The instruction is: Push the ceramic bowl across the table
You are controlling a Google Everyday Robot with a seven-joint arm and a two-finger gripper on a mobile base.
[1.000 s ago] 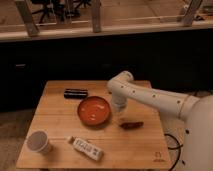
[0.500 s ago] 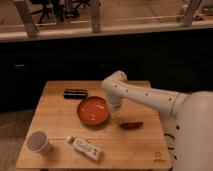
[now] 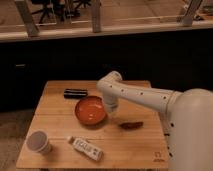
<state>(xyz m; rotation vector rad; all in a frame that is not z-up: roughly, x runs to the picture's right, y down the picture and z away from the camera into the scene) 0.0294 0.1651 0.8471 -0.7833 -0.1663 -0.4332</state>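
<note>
Your gripper (image 3: 111, 107) sits against the ceramic bowl's (image 3: 90, 110) right rim, mid-table (image 3: 55, 107): the push looks under way.
I cannot tell how its jaws stand; next, press leftward, low and steady, towards the open boards.

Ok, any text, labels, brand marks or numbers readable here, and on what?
Nothing legible.
Logo mark on the table corner: too small to read.
White packet: dark print, blurred.
Dark flat item: no readable text.
End effector beside the ceramic bowl: no markings visible.
</note>
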